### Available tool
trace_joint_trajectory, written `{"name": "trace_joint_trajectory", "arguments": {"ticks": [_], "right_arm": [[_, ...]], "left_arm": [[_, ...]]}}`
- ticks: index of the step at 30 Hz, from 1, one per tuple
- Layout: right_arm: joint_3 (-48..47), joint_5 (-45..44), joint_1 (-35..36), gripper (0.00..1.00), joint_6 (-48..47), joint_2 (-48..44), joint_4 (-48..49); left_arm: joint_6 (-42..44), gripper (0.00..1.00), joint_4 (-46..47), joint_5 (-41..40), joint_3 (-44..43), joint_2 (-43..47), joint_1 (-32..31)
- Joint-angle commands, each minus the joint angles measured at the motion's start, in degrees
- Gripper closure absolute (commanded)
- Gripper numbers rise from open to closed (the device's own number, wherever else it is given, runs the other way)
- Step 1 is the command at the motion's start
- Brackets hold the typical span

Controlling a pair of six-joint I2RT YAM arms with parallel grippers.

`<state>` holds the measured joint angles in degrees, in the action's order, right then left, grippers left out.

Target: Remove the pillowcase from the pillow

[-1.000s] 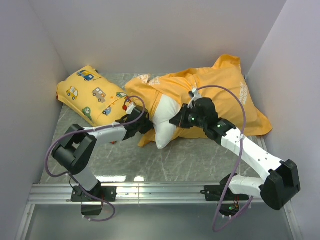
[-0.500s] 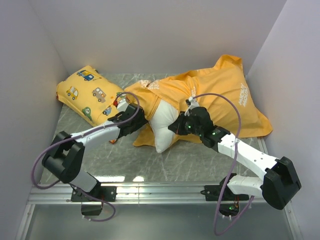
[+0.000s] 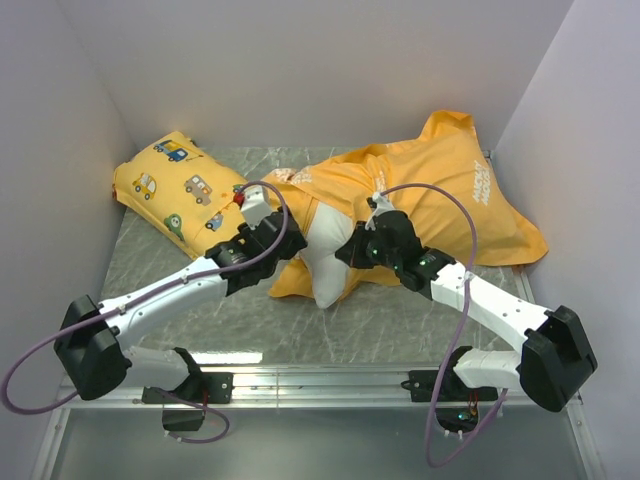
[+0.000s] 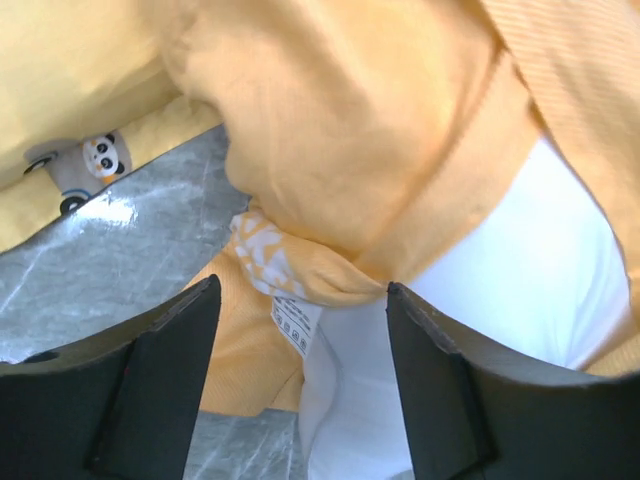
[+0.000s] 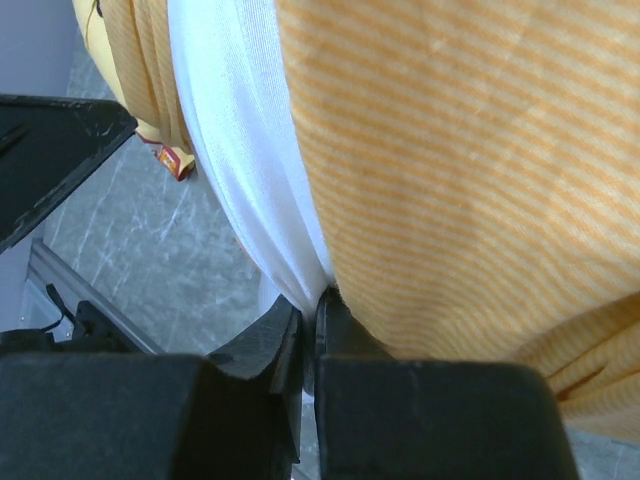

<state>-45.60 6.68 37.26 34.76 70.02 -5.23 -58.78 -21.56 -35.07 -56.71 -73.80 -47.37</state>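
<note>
The pillowcase [image 3: 440,185] is lying at the table's [image 3: 400,320] back right, half covering the pillow [image 3: 325,262]. The right gripper [image 3: 348,250] is pinching the pillow at the hem. The left gripper [image 3: 288,240] is hovering spread over the bunched opening, with a car-print cushion [image 3: 180,190] crowding beside it.

A small yellow fabric pillow printed with little cars [image 3: 182,188] is parked in the far-left corner of the grey marble-look tabletop [image 3: 330,325], boxed in by plain white walls [image 3: 300,70]. A silver metal rail [image 3: 320,384] is mounted along the near edge.
</note>
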Motion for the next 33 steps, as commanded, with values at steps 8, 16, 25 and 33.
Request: {"name": "trace_joint_trajectory", "arguments": {"ticks": [8,16,25,33], "right_arm": [[-4.58,-3.16,0.36,1.0,-1.45,-0.76,-3.2],[-2.57,-4.04,0.19,1.0,-1.37,-6.72,-5.05],[2.45,-6.59,-0.16,1.0,-1.28,-20.34,-11.9],[-1.49,-1.67,-0.6,1.0,-2.42,-26.07,-17.35]], "left_arm": [[9.82,0.18,0.65,-3.94,-7.27,-9.06,-2.55],[8.59,0.99,-0.51,-8.18,-9.22,-12.68,9.54],[8.68,1.0,5.82,-1.24,-18.34,-23.74,23.45],[11.24,0.89,14.97,14.15,-23.44,-31.05,28.56]]}}
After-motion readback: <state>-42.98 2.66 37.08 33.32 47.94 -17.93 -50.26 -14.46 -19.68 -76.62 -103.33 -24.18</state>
